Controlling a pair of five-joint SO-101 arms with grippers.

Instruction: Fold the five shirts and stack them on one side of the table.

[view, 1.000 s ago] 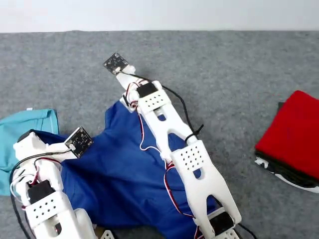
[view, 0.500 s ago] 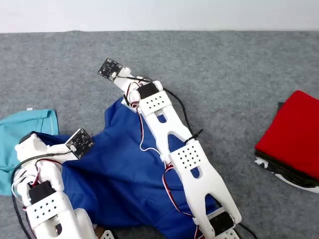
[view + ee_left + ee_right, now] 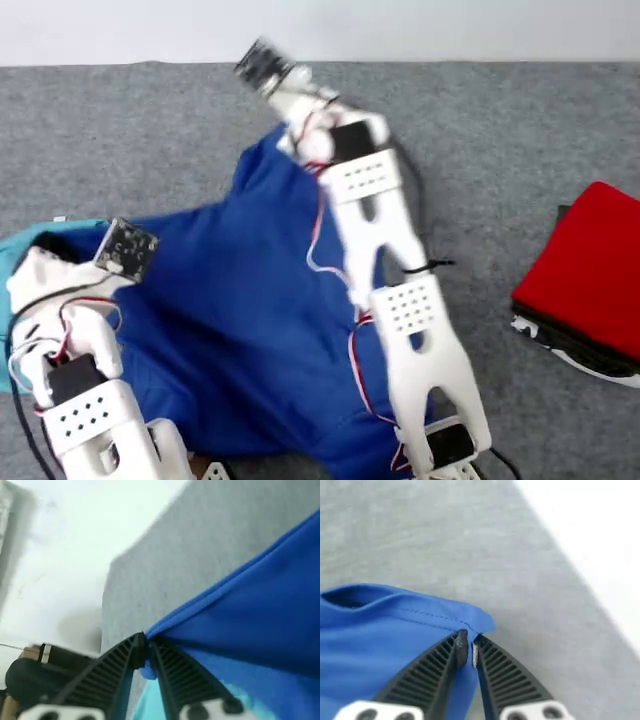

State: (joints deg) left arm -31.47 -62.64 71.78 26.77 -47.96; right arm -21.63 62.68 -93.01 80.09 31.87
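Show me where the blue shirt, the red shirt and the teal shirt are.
blue shirt (image 3: pixel 230 320), high view, middle of its spread body.
red shirt (image 3: pixel 590 265), high view, top face of the folded cloth.
teal shirt (image 3: pixel 30 240), high view, strip showing beside the blue one.

bright, even, diffuse light with only soft, faint shadows

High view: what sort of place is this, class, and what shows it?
Probably a robot lab bench for laundry-folding trials: a grey table, the left gripper and right gripper pinching a blue shirt, a folded red shirt aside.
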